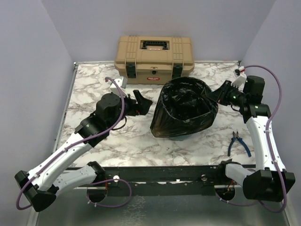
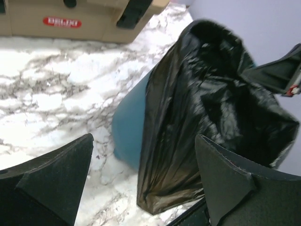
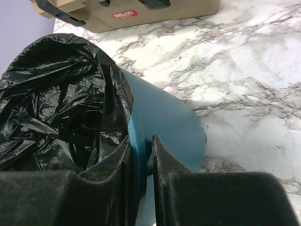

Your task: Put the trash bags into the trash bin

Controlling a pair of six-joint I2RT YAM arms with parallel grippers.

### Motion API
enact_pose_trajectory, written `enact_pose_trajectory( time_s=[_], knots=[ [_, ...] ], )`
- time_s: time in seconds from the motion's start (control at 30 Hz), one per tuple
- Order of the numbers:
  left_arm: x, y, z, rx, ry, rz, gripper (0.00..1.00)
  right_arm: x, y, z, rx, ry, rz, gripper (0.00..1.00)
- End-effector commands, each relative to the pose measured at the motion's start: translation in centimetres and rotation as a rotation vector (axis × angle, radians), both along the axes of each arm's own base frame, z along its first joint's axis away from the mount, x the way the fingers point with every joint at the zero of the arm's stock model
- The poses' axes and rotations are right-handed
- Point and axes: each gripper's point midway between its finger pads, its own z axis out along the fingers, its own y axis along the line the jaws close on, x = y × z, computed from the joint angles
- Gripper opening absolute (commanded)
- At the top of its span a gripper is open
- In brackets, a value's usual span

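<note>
The teal trash bin point(image 3: 164, 122) stands mid-table with a glossy black trash bag point(image 1: 183, 110) lining its mouth and draped down its outside. In the left wrist view the trash bag point(image 2: 202, 108) hangs over the trash bin's wall point(image 2: 129, 127) only partway down. My right gripper point(image 3: 141, 146) is shut on the bin's right rim, one finger inside against the trash bag point(image 3: 56, 94), the other outside on bare teal. In the top view the right gripper point(image 1: 215, 95) meets the bag's right edge. My left gripper point(image 1: 141, 102) is open, empty, a short way left of the bag.
A tan toolbox point(image 1: 154, 56) with black latches sits at the back of the marble table, just behind the bin. Blue-handled pliers point(image 1: 239, 142) lie at the front right, beside the right arm. Walls close in the table on the left, back and right.
</note>
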Motion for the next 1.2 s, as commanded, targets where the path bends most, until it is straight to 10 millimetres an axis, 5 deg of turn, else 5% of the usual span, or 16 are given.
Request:
enact_pose_trajectory(
  time_s=[0.0, 0.27, 0.5, 0.7, 0.87, 1.17],
  knots=[
    [1.1, 0.2, 2.0, 0.055, -0.032, 0.024, 0.9, -0.2, 3.4, 0.9, 0.106, 0.006, 0.129, 0.23],
    [1.4, -4.3, 2.0, 0.063, 0.029, -0.15, 0.85, 0.4, 4.4, 1.2, 0.07, 0.018, 0.083, 0.26],
    [1.3, -4.5, -1.9, 0.174, 0.145, -0.176, 0.64, -0.3, 5.1, 3.3, 0.084, -0.034, 0.097, 0.59],
    [1.5, -4.6, -3.5, 0.229, 0.163, -0.194, 0.52, -1.1, 3.2, 5.5, 0.006, -0.083, 0.003, 0.7],
    [1.9, -4.9, -4.4, 0.257, 0.184, -0.199, 0.34, -2.2, 2.6, 4.6, -0.013, -0.053, -0.026, 0.7],
    [2.8, -4.3, -3.7, 0.301, 0.161, -0.159, 0.29, -6.5, 4.9, 4.8, 0.07, -0.029, 0.118, 0.6]
  ],
)
